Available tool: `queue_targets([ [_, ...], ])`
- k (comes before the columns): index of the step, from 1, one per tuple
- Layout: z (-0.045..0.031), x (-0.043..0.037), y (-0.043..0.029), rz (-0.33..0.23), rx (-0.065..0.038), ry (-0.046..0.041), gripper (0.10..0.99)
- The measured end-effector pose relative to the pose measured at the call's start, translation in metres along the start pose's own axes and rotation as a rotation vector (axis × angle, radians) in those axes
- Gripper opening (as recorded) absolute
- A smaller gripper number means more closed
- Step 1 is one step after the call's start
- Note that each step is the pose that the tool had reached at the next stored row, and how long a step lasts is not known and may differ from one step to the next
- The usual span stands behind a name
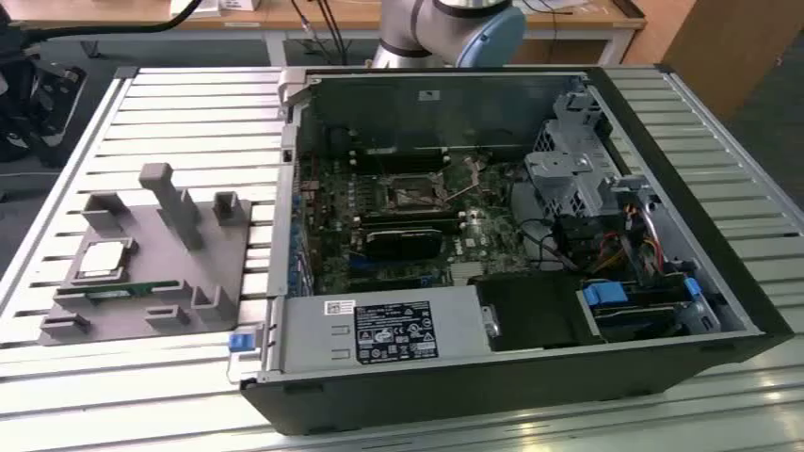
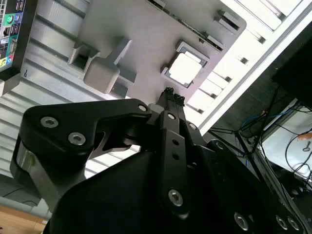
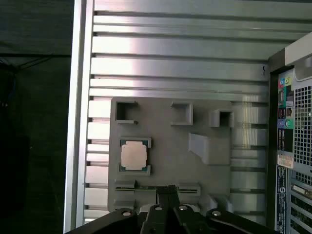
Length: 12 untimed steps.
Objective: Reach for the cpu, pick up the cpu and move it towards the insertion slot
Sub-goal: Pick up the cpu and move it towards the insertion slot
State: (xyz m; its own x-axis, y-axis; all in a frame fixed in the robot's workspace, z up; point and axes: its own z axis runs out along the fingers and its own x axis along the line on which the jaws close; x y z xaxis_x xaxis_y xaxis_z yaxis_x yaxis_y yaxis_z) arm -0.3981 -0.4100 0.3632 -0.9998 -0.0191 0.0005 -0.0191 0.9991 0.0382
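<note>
Risk: my hand (image 3: 168, 190), pinched together and empty, hangs near the cpu (image 3: 133, 156) in its tray (image 3: 170, 161); descending so, I'd strike its lid. In the exterior view it lies nine o'clock of the slot (image 1: 409, 196).

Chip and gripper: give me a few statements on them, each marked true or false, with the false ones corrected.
1. The chip lies in the gray holder. True.
2. The gripper is clamped on the chip. False: it is shut on nothing and hovers over the holder, apart from the chip.
3. The chip sits in the socket. False: it lies in the holder outside the computer case, and the socket is bare.
4. The computer case lies open, its board showing. True.
</note>
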Motion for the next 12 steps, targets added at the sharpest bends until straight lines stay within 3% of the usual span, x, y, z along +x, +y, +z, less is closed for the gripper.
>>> queue_targets([
  [6,-0.0001,0.0010,0.0000,0.000,0.000,0.0001,0.106],
  [12,0.0002,0.0111,0.0002,0.000,0.000,0.0001,0.106],
])
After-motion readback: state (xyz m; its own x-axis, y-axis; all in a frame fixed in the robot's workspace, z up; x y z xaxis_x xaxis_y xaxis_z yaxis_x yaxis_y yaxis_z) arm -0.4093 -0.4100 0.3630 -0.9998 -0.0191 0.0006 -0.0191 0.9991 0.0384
